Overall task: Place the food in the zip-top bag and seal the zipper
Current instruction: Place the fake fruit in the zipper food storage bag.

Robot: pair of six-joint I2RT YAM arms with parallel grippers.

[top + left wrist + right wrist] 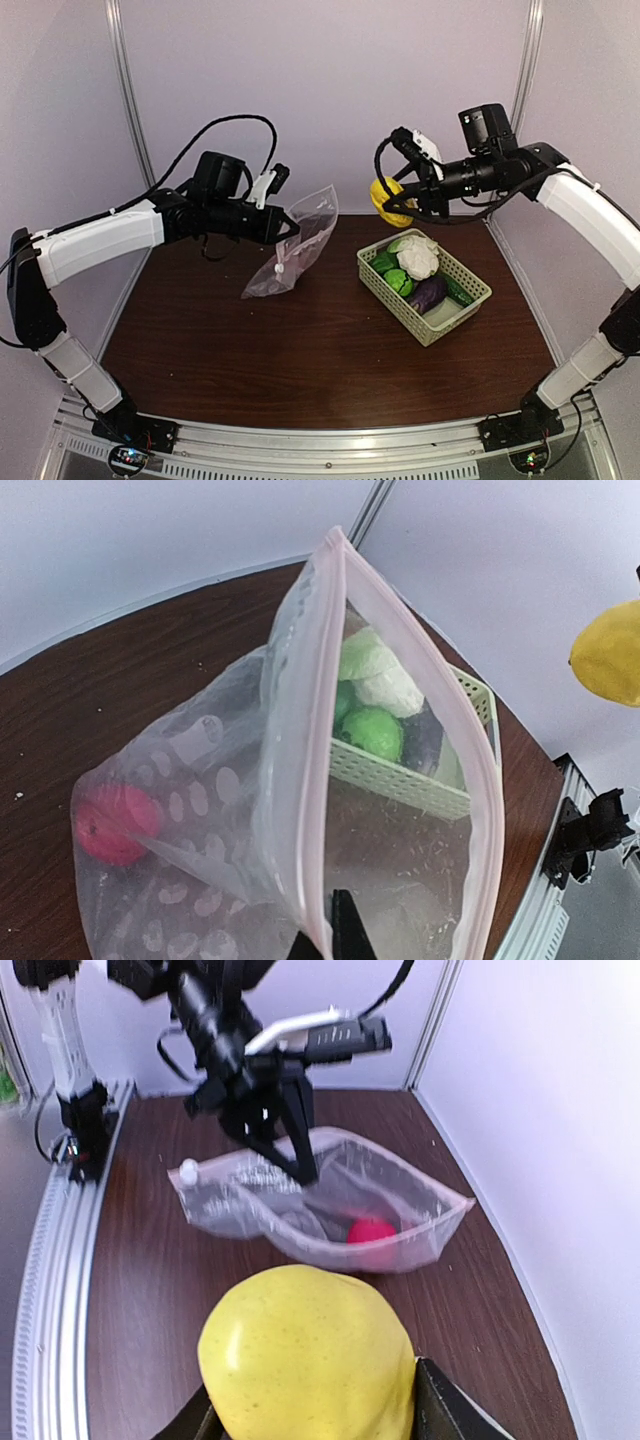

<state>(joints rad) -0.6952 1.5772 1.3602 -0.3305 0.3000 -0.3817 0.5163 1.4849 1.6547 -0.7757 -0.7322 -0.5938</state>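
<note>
Above the bench's (pixel 300 370) far edge, the right gripper (pixel 400 203) clasps the yellow piece (pixel 384 194). The left gripper (pixel 293 228) pinches the zip-top bag (pixel 305 248) by its gaping mouth. Best centre the piece over that mouth before letting go.

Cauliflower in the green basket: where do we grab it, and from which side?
Grip the cauliflower across its white head, coming straight down from above. Its top is uncovered, while the basket walls, the green round piece and the eggplant crowd its sides, so a side approach would likely collide.
</note>
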